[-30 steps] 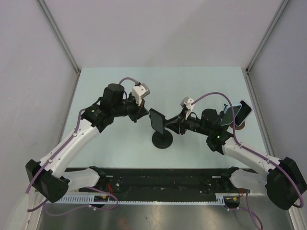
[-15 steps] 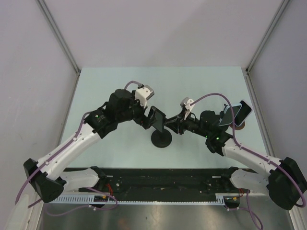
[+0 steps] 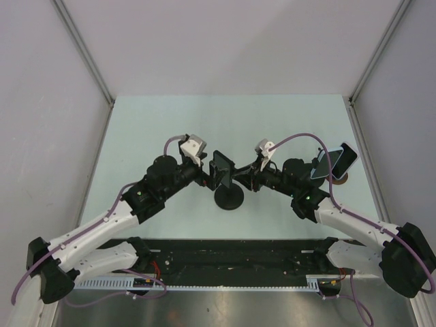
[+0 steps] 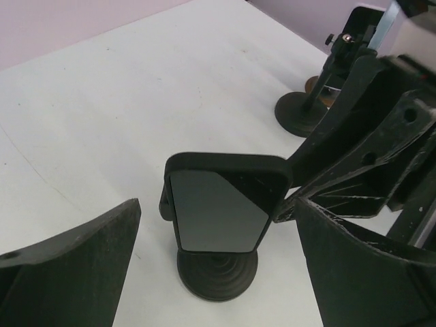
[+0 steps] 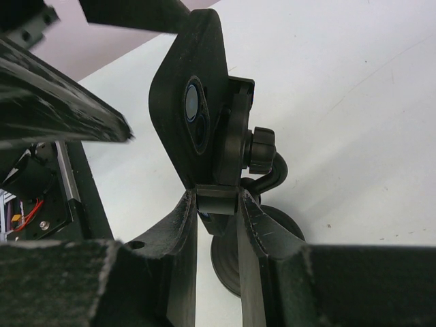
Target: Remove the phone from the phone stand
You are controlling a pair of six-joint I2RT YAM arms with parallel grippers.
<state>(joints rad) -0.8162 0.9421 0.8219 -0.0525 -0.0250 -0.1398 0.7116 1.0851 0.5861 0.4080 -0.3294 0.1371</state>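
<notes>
A black phone (image 3: 221,169) stands clamped in a black phone stand (image 3: 229,197) at the table's middle. In the left wrist view its dark screen (image 4: 214,218) faces me above the round base (image 4: 218,276). My left gripper (image 3: 208,174) is open, its fingers (image 4: 82,252) wide apart on either side of the phone without touching it. My right gripper (image 3: 240,177) reaches in from the other side. In the right wrist view the right gripper (image 5: 218,201) is shut on the stand's clamp block at the phone's edge, below the phone's back (image 5: 180,75) and the stand's knob (image 5: 259,150).
A second phone (image 3: 335,163) sits on another stand at the right, near the right arm's elbow; its base (image 4: 300,116) shows far off in the left wrist view. A black rail (image 3: 231,255) runs along the near edge.
My left gripper has opened from shut and turned, almost in place, at the phone's screen side. The right gripper has kept its grip and place.
</notes>
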